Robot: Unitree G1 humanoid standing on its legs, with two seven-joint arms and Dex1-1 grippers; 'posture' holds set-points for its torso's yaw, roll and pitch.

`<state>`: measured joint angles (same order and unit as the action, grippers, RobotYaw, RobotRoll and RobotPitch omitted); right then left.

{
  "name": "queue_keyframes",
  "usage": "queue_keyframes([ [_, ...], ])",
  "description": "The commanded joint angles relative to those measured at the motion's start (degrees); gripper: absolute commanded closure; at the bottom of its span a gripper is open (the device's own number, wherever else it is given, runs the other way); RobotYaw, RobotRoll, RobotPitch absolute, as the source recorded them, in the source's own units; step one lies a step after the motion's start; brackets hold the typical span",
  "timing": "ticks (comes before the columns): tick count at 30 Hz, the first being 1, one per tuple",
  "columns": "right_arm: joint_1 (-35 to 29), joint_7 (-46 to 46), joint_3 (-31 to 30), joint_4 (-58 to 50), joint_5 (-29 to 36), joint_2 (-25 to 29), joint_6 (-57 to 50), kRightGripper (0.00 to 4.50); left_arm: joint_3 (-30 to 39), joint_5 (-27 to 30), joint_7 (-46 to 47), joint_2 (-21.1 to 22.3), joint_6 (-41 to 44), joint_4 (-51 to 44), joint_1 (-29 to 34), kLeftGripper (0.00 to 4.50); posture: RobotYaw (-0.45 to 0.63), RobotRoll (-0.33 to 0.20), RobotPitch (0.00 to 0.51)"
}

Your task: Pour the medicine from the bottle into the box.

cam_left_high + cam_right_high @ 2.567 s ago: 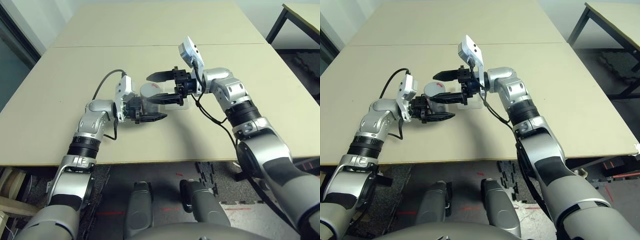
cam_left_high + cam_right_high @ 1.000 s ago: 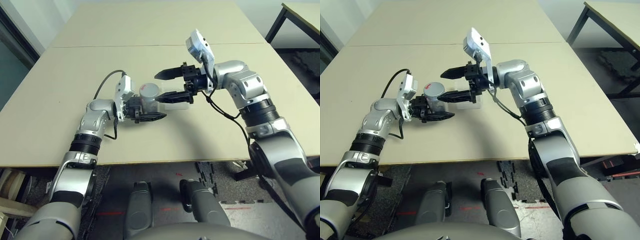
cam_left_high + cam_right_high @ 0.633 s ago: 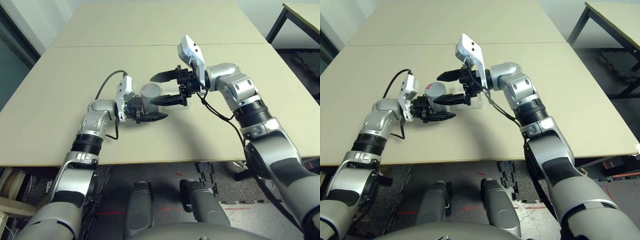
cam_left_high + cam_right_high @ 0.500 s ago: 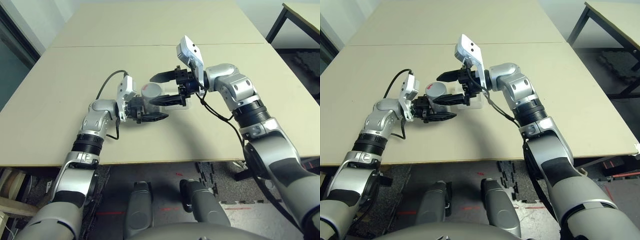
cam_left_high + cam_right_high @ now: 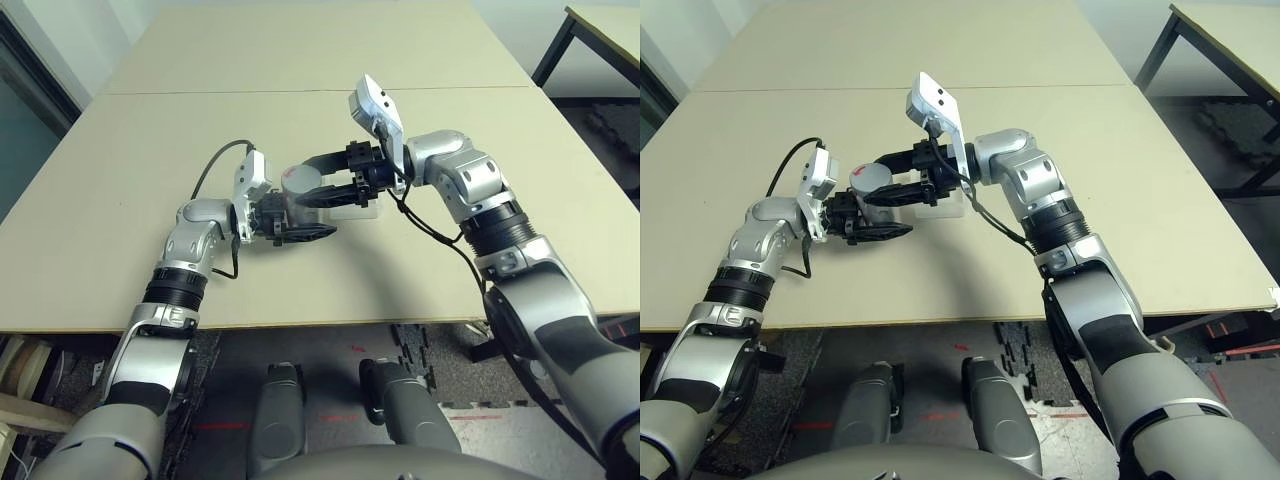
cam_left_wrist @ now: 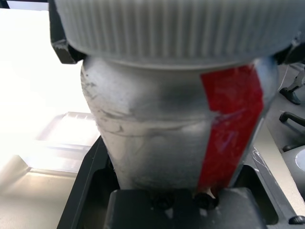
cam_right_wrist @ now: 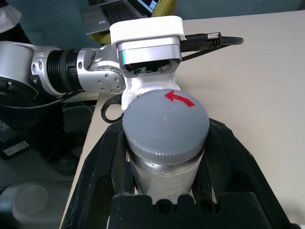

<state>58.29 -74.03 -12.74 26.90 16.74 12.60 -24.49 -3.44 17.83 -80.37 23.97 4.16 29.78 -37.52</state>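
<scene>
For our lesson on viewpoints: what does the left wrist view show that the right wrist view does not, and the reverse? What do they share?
Left wrist view alone: the clear box and the bottle's red stripe.
Right wrist view alone: the red arrow atop the cap, and a laptop.
Both: the bottle, its cap and the table.

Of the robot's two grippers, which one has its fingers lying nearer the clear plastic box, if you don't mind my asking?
The left gripper: it holds the bottle low down beside the box, whereas the right gripper is higher up, at the cap.
</scene>
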Motion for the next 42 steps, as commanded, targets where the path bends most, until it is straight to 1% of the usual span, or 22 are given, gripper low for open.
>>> queue_keyframes([
  [1, 1.0, 1.4, 3.0, -1.4, 2.5, -0.3, -2.0, 1.94, -1.6, -1.1, -1.2, 0.5, -0.8, 0.1, 0.4, 1.67, -0.03, 0.0, 0.115],
  [8, 1.3, 2.9, 5.9, -2.0, 6.1, -1.3, -5.5, 1.94, -1.7, -1.3, -1.1, 0.4, -0.8, 0.4, 0.6, 1.67, -0.03, 0.0, 0.114],
  [11, 1.6, 4.3, 8.1, -2.0, 8.5, -2.1, -8.3, 1.94, -1.7, -1.2, -1.1, 0.4, -0.8, 0.4, 0.8, 1.67, -0.03, 0.0, 0.117],
  [18, 1.5, 5.1, 8.8, -2.1, 9.1, -2.1, -9.6, 1.94, -1.7, -1.0, -1.0, 0.5, -0.6, 0.1, 1.1, 1.67, -0.02, 0.0, 0.121],
  [24, 1.4, 5.7, 9.0, -1.8, 9.2, -2.0, -8.8, 1.94, -1.7, -1.0, -0.9, 0.6, -0.8, 0.2, 1.2, 1.67, -0.02, 0.0, 0.121],
  [29, 1.5, 6.9, 10.9, -1.4, 10.2, -2.2, -7.9, 1.95, -1.8, -1.1, -0.8, 0.8, -1.1, 0.6, 1.2, 1.67, -0.02, 0.0, 0.119],
  [35, 1.4, 9.2, 13.4, 0.1, 10.4, -1.9, -6.1, 1.97, -1.7, -1.1, -0.7, 1.3, -1.4, 1.2, 0.9, 1.67, -0.02, 0.0, 0.119],
  [37, 1.4, 10.3, 14.0, 1.6, 9.4, -1.2, -4.2, 1.97, -1.5, -1.1, -0.4, 1.4, -1.6, 1.4, 0.7, 1.67, -0.02, 0.0, 0.119],
  [42, 1.0, 15.6, 15.9, 12.4, 4.2, 3.8, 6.1, 1.97, -0.5, -1.1, 0.5, 2.0, -2.7, 2.7, -0.3, 1.67, -0.02, 0.0, 0.12],
])
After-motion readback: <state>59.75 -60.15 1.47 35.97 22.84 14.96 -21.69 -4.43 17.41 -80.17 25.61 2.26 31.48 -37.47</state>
